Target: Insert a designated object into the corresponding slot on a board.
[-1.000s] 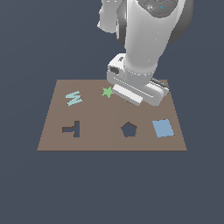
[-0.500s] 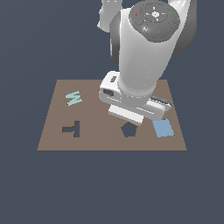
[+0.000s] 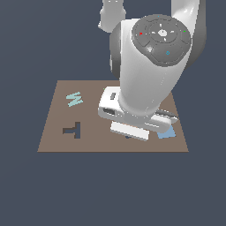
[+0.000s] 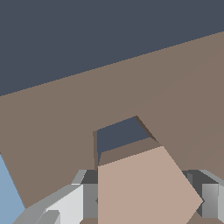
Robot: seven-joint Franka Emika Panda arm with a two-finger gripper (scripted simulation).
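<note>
Open slot [image 4: 120, 133] just beyond the held block [image 4: 144, 188] — nothing between.

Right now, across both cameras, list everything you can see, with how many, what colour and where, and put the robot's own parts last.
Board: one, brown, flat on the dark ground.
Zigzag: one, pale teal, far corner of the board at the exterior view's left.
T-shaped cutout: one, dark, near edge at the exterior view's left.
Blue square: one, mostly hidden behind the arm, at the exterior view's right.
Pentagon slot: one, dark, just beyond the block in the wrist view; almost hidden in the exterior view.
Tan-pink block: one, between the fingers, over the slot's edge.
Gripper: one, grey-white, shut on the block.
Arm: one, white, over the board's middle.
</note>
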